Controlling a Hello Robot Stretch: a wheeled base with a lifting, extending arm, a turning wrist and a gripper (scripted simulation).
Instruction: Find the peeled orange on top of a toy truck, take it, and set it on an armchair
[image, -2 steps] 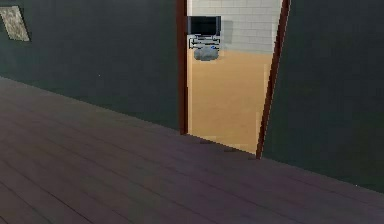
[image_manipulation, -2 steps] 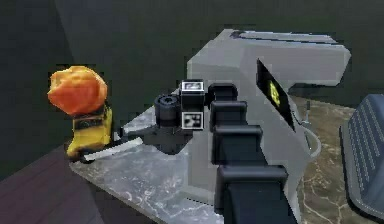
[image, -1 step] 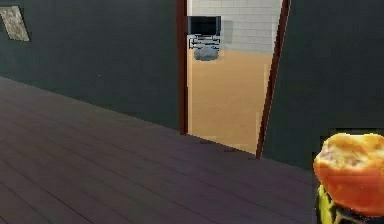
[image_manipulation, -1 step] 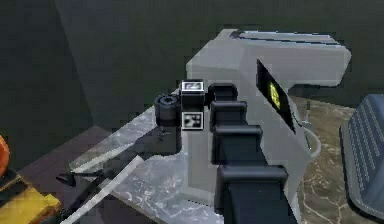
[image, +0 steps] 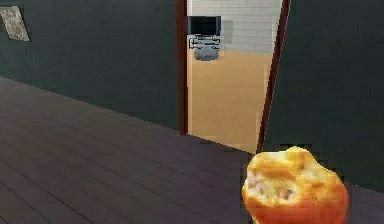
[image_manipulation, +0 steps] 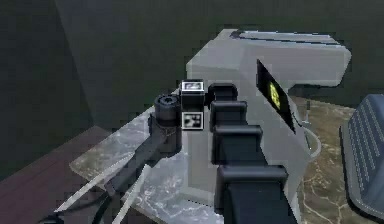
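Nearest, at the forward view's lower right: orange (image: 295, 187), peeled and ragged, over dark floor. Looks like the carry step, judging by that: keep the arm steady, turn slowly, try the doorway (image: 228, 70) for an armchair. Lower left of the arm side view: hand (image_manipulation: 105, 198) beside a grey box (image_manipulation: 270, 90) on the desk (image_manipulation: 330, 150). Cannot tell how far apart the fingers, nor whether holding anything.
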